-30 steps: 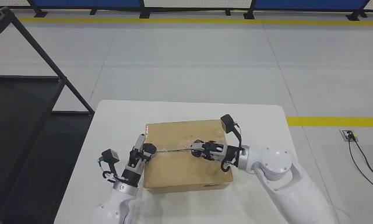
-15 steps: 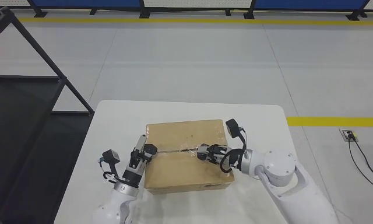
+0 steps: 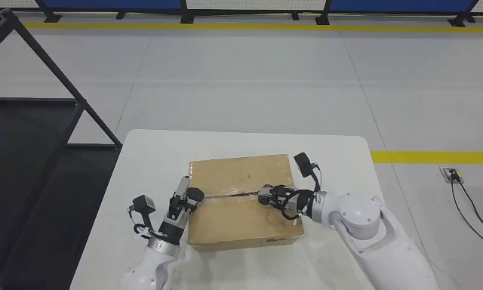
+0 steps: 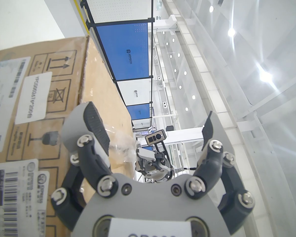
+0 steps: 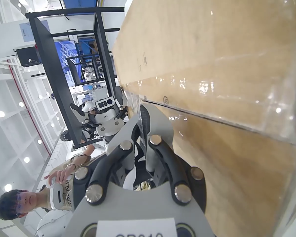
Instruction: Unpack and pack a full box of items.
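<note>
Sitting mid-way on the white table [image 3: 151, 150], the cardboard box [image 3: 241, 173] was closed, its flaps meeting at a taped seam [image 3: 226, 192]. The left gripper [image 3: 189, 194] stood wide open at the box's left end, holding nothing, one pad beside crumpled clear tape [image 4: 123, 144] — probably placed to steady the box. The right gripper [image 3: 266, 195] lay on the seam, fingers pressed together — likely working the tape loose, though whether it pinched any I could not tell.
</note>
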`<state>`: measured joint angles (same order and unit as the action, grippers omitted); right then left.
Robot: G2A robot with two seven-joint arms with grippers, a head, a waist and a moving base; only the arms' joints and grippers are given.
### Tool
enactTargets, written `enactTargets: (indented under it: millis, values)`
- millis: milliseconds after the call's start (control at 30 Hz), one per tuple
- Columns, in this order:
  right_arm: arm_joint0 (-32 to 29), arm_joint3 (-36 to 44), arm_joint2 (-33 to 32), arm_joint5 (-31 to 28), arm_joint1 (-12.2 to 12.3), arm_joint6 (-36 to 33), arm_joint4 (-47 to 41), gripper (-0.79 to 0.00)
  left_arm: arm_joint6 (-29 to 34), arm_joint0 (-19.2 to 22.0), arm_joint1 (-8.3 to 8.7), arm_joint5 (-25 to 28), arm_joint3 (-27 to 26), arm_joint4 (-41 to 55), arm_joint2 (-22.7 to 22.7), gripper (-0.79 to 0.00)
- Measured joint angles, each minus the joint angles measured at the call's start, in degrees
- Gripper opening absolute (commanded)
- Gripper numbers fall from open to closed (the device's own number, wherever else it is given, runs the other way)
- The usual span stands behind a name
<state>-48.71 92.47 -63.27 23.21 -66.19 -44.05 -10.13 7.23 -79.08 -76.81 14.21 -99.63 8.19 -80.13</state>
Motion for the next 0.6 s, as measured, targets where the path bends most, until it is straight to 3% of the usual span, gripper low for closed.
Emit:
enactTargets:
  millis: [67,400,600]
  values:
    - [0.1,0.1,0.0,0.6,0.1,-0.4,0.5,-0.785,0.0,0.0,-0.01,0.1,0.0,0.0,0.0,0.0]
    - [0.7,0.0,-0.1,1.9,0.2,-0.3,1.4,-0.563,-0.1,-0.4,-0.05,0.4,-0.3,0.1,-0.2,0.0]
    - [0.6,0.4,-0.5,2.2,0.3,-0.4,1.7,-0.551,-0.2,-0.4,-0.08,0.4,-0.3,0.2,-0.2,0.0]
